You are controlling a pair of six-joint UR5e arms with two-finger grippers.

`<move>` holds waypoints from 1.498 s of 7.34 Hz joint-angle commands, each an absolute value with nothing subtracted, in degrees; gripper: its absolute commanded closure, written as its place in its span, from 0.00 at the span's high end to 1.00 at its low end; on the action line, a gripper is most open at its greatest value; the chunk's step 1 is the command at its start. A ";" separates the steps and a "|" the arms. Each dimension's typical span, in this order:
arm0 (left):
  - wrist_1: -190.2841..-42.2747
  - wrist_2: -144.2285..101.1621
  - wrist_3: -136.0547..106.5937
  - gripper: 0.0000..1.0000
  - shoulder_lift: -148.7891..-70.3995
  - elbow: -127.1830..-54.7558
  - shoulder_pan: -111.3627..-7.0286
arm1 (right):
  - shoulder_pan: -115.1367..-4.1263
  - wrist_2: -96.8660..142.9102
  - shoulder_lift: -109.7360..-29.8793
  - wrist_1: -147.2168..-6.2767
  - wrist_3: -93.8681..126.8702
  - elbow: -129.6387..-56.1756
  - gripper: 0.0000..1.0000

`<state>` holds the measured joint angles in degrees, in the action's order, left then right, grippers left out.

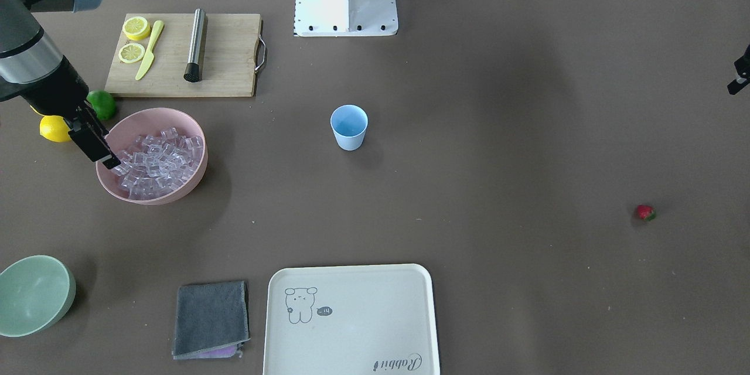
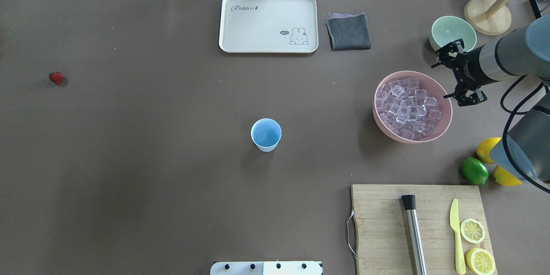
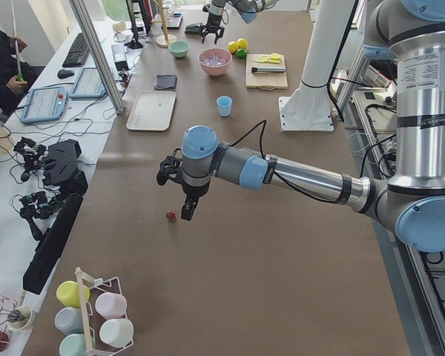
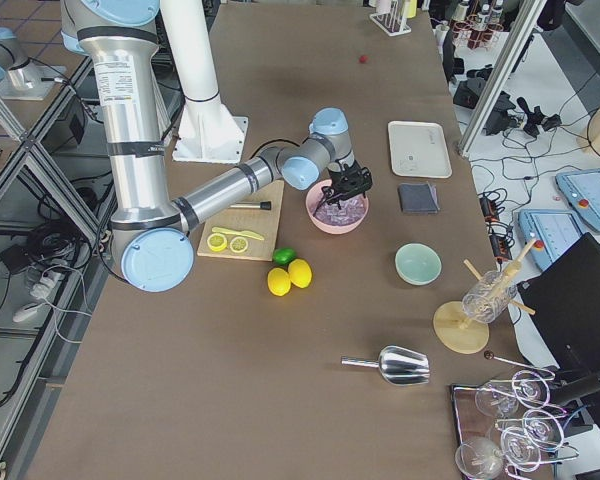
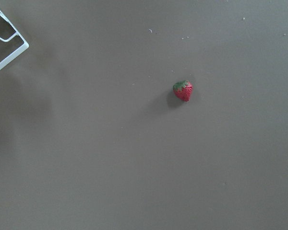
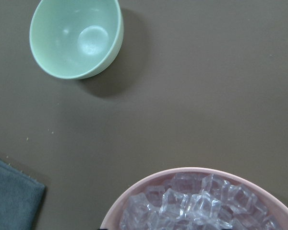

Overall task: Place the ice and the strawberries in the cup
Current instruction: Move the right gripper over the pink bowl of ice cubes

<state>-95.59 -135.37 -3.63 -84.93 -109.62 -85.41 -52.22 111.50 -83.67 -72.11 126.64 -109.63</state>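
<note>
While the cup stands upright in the middle of the worktop, the ice lies heaped in a pink bowl well off to the cup's right and slightly farther from the robot; the right pincer hangs at that bowl's rim on the side away from the cup, its fingers spread wide and gripping nothing (the wrist view looks down on the cubes and a green bowl beyond them); the strawberry lies alone on the bare worktop, well apart from the cup on its left; the left pincer hovers close above the berry, far to the cup's left, wide open and gripping nothing; a tray lies beyond the cup, away from the robot; a board with lemon halves sits nearer the robot, to the cup's right.
</note>
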 commanded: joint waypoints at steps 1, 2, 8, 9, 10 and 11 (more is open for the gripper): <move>-95.45 -135.18 -4.57 0.97 -84.99 -111.36 -85.78 | -52.03 110.92 -84.11 -71.90 138.74 -109.68 0.77; -95.45 -135.18 -4.57 0.97 -84.99 -111.44 -85.78 | -52.12 111.09 -84.20 -68.41 143.48 -109.08 0.78; -95.62 -135.00 -4.66 0.97 -84.99 -111.53 -85.87 | -47.11 111.18 -85.69 -64.60 149.41 -107.05 0.74; -95.62 -135.00 -4.66 0.97 -84.99 -111.62 -85.87 | -46.94 111.27 -87.69 -64.43 148.89 -107.66 0.73; -95.62 -135.00 -4.66 0.97 -84.90 -112.06 -86.04 | -46.50 111.18 -89.28 -61.47 149.23 -107.67 0.73; -95.54 -135.00 -4.66 0.97 -84.99 -112.32 -87.00 | -46.49 111.18 -91.56 -58.56 148.46 -107.06 0.73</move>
